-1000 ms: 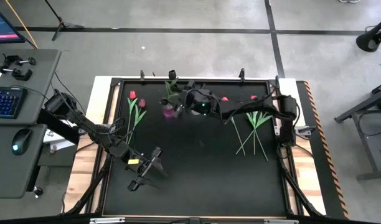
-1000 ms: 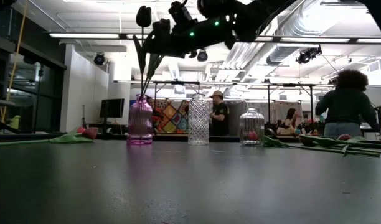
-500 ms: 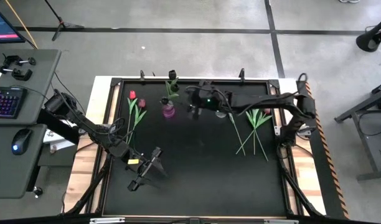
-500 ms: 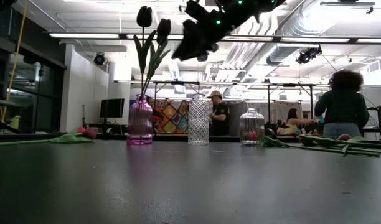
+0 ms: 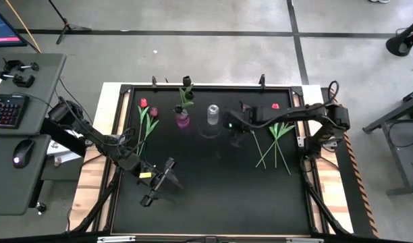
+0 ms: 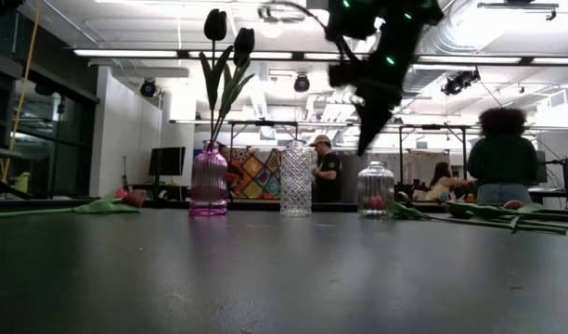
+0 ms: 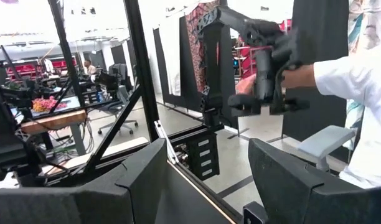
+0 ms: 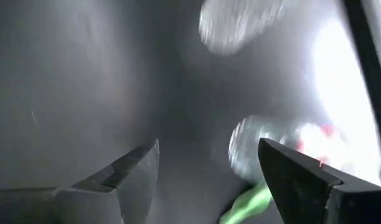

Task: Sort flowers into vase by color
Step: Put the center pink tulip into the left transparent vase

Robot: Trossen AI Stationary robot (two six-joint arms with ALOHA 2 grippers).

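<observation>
A purple vase point(image 5: 183, 120) point(image 6: 209, 181) stands near the table's far edge with two dark tulips point(image 6: 230, 51) upright in it, their stems in its neck. To its right stand a clear ribbed vase point(image 5: 212, 113) point(image 6: 296, 179) and a squat clear vase point(image 6: 375, 189). Pink and red tulips point(image 5: 147, 120) lie flat at the far left. Red tulips point(image 5: 276, 135) lie flat at the right. My right gripper point(image 5: 231, 125) point(image 8: 208, 146) hangs open above the squat vase, holding nothing. My left gripper point(image 5: 151, 196) point(image 7: 206, 180) waits open at the near left.
The table's black frame point(image 5: 125, 135) with its clamps runs around the mat. The near half of the mat point(image 5: 220, 189) holds only my left arm. In the low view people point(image 6: 502, 158) stand in the room behind. A person's arm point(image 7: 340, 68) shows in the left wrist view.
My right gripper has drawn away from the purple vase toward the table's right, past the ribbed vase, and has tipped to point down. The second dark tulip, which was beside the gripper a second ago, now stands free in the purple vase next to the first.
</observation>
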